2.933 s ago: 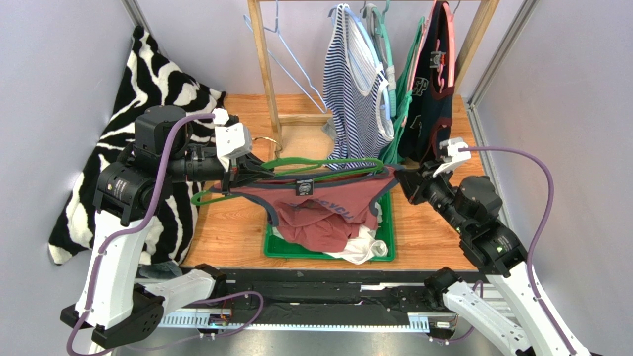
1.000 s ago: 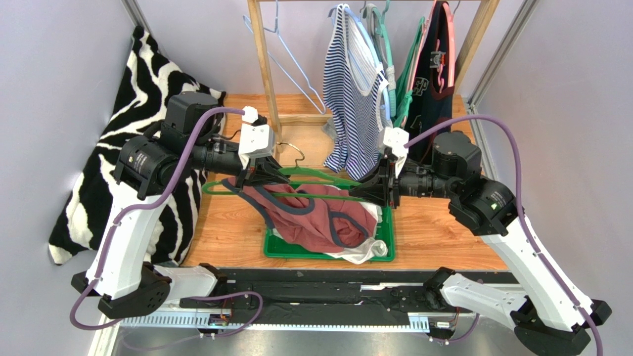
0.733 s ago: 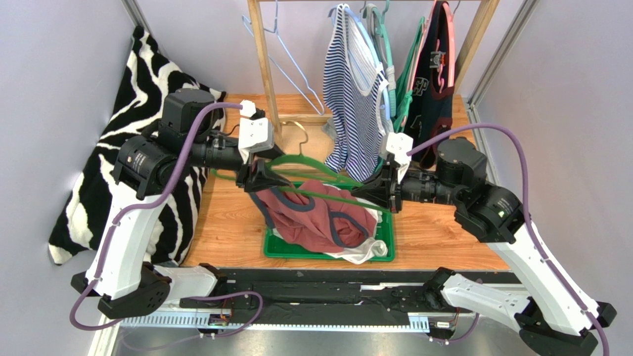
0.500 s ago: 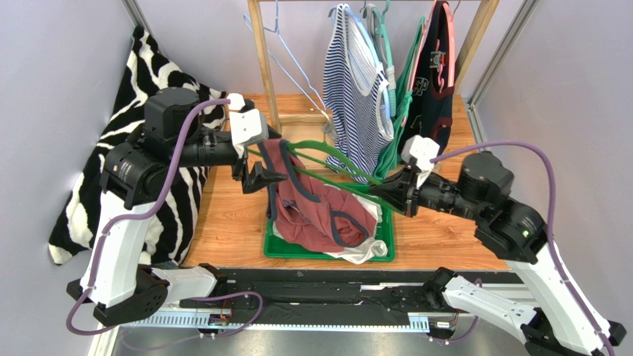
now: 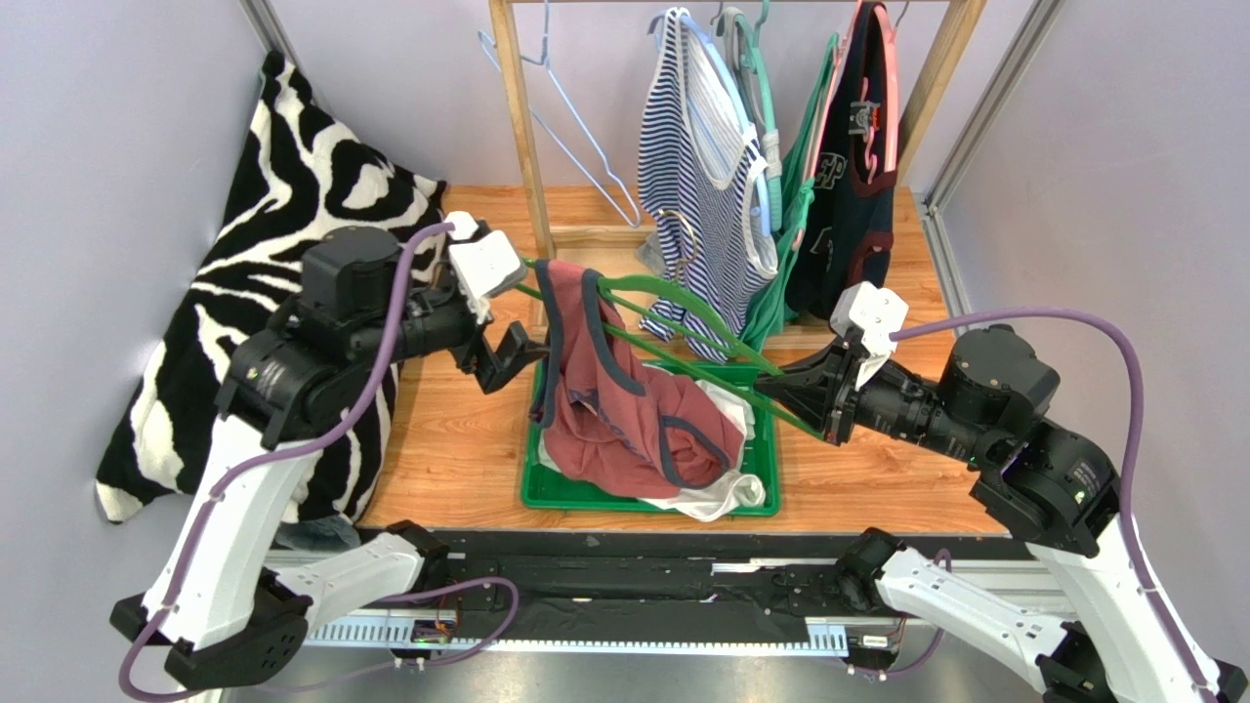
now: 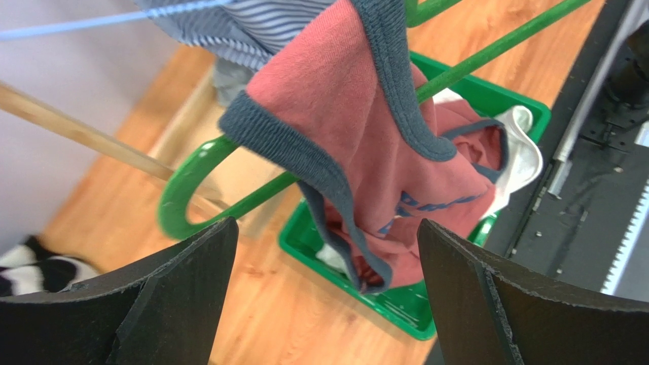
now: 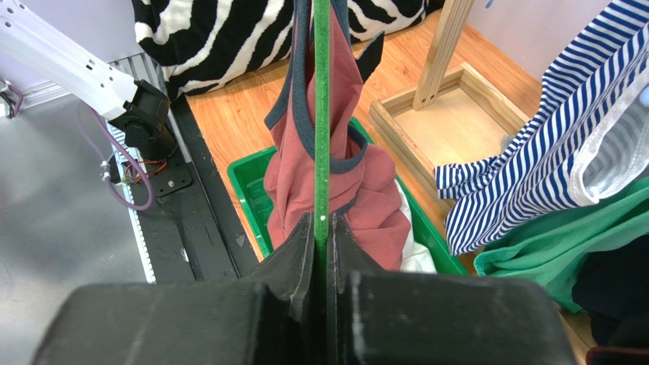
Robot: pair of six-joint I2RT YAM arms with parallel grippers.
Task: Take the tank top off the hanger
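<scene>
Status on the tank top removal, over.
Left gripper open, holding nothing. Right gripper shut on green hanger. Tank top not yet off, strap looped over hanger arm, bulk sagging over green bin. Striped top hangs close behind.

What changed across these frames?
The left pincer opened, letting go, and backed off left. The right pincer, shut on the green hanger, pulled it right; the tank top slid to its far end. Rack clothes and tray stayed.
</scene>
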